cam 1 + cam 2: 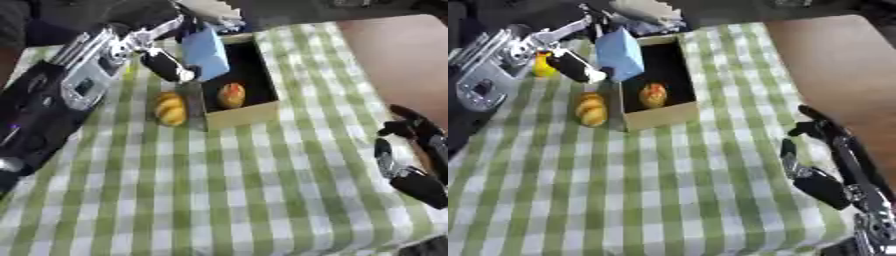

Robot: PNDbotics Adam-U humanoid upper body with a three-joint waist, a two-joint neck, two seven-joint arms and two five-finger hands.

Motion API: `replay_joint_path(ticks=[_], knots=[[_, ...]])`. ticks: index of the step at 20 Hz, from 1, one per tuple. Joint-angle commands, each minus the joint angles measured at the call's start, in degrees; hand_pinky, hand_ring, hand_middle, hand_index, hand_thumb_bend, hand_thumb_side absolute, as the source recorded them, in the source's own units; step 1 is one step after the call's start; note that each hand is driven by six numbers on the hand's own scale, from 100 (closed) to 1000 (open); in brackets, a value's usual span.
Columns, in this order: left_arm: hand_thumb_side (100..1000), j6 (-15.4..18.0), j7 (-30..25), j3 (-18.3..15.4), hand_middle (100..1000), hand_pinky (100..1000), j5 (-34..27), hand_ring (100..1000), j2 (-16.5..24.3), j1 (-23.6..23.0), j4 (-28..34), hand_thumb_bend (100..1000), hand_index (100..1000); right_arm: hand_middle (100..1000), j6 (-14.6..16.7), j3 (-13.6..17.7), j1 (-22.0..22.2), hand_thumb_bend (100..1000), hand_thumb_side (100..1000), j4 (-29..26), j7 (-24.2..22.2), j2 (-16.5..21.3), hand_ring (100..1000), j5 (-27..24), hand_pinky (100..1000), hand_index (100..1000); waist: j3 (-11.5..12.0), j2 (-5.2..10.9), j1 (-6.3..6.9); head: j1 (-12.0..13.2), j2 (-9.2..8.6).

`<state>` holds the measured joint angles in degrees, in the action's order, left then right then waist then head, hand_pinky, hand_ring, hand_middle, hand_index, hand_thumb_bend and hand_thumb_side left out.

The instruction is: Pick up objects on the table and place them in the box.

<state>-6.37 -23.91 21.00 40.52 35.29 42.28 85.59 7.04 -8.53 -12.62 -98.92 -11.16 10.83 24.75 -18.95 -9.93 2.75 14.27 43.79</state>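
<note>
My left hand (166, 62) was raised over the far left part of the table, its black fingers and thumb pinched on a pale blue block (206, 51) with flat faces and squared edges. The block hung tilted above the left wall of the box (245, 114), partly over its opening. The box was a small open cardboard carton, tan on the outside and dark inside, standing on the green-and-white checked cloth (245, 190). At its bottom lay a rounded, egg-shaped piece (231, 95), orange-yellow with a reddish patch. Just outside the left wall, touching or nearly touching it, sat a lumpy golden-yellow thing (171, 108), shaped like a twisted bread roll. Farther left, near the table's far edge, a small bright yellow object (543, 65) showed beside my wrist; I could not make out its shape. My right hand (820, 150) hovered idle near the right edge of the cloth, fingers straight and relaxed, holding nothing. The arm above my left hand was silver metal with black covers.
</note>
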Motion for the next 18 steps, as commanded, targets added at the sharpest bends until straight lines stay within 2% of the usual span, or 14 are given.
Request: replay_joint_path(ticks=[1, 3, 5, 11, 12, 18], knots=[[384, 1.8, -0.7, 0.9, 775, 768, 2.9, 722, -0.8, 1.1, -1.9, 296, 876, 630, 0.2, -0.1, -0.7, 100, 389, -0.6, -0.5, 0.2, 847, -0.5, 868, 932, -0.2, 0.57, -0.03, 0.2, -0.48], [493, 2.2, -1.0, 1.0, 806, 780, 4.3, 743, -1.4, 1.0, -2.9, 309, 893, 630, 0.2, -0.1, -0.8, 100, 390, -0.6, -0.6, 0.2, 846, -0.5, 868, 931, -0.2, 0.58, -0.01, 0.1, -0.56], [540, 2.8, -1.2, 1.0, 840, 796, 4.9, 766, -1.4, 0.7, -2.7, 319, 912, 630, 0.3, 0.0, -0.8, 100, 391, -0.6, -0.6, 0.2, 846, -0.5, 868, 929, -0.1, 0.6, 0.0, -0.1, -0.65], [618, 3.6, -3.8, 0.2, 898, 827, 5.5, 804, 1.0, 0.4, 2.2, 364, 949, 630, 0.3, 0.2, -0.8, 100, 395, -0.7, -0.6, 0.3, 845, -0.3, 868, 926, 0.5, 0.71, 0.11, -0.5, -0.94], [668, 3.7, -4.5, 0.2, 920, 843, 5.8, 825, 1.3, 0.3, 2.9, 405, 962, 630, 0.3, 0.2, -0.8, 100, 396, -0.7, -0.6, 0.3, 845, -0.3, 868, 926, 0.5, 0.74, 0.1, -0.6, -1.0], [739, 3.9, -6.5, 0.1, 977, 900, 9.0, 908, 2.0, 0.0, 4.8, 510, 988, 630, 0.4, 0.3, -0.8, 100, 399, -0.6, -0.6, 0.3, 844, -0.3, 868, 925, 0.5, 0.85, 0.07, -0.7, -1.13]])
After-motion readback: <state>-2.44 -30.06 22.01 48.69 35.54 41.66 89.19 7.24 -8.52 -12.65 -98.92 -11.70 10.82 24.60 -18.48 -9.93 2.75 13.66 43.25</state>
